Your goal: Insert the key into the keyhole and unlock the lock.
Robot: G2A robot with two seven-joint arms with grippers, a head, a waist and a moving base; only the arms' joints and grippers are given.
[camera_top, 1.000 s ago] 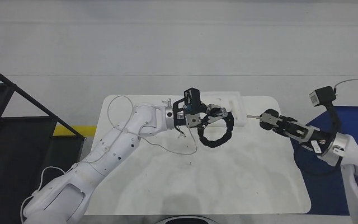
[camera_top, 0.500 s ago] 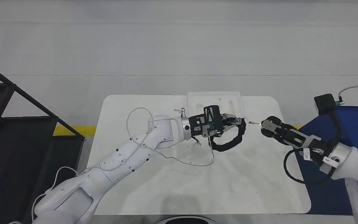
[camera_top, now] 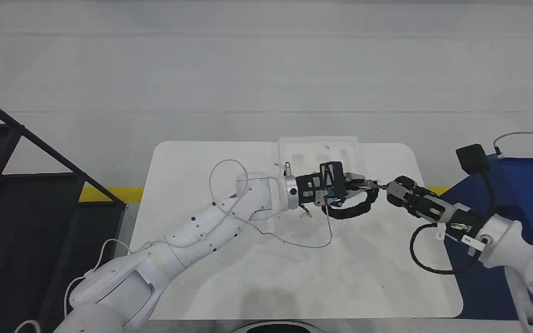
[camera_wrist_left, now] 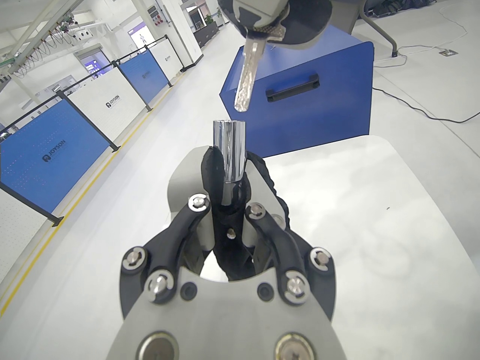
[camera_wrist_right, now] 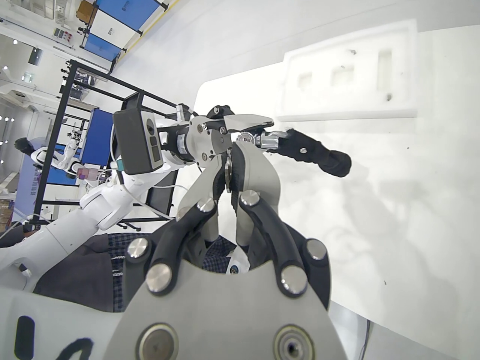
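Note:
My left gripper [camera_top: 353, 184] [camera_wrist_left: 227, 174] is shut on the lock, a black cable lock [camera_top: 348, 206] [camera_wrist_right: 318, 153] with a chrome cylinder [camera_wrist_left: 228, 151] [camera_wrist_right: 268, 140] sticking out past the fingers. My right gripper [camera_top: 390, 191] [camera_wrist_right: 229, 162] is shut on the key [camera_wrist_left: 245, 80] [camera_top: 379, 186]. In the left wrist view the key's silver blade points at the open end of the cylinder, with a small gap between tip and keyhole. Both grippers meet above the table's right middle, in front of the foam tray.
A white foam tray [camera_top: 321, 150] [camera_wrist_right: 352, 76] with small recesses lies at the table's [camera_top: 250, 275] back edge. A blue cabinet [camera_top: 500, 275] [camera_wrist_left: 300, 91] stands off the right end. A black frame [camera_top: 42, 166] stands at the left.
My left arm has carried the lock rightward, off the tray area, toward the right gripper. The right gripper came slightly left with the key. The gap between key and cylinder has closed to almost nothing.

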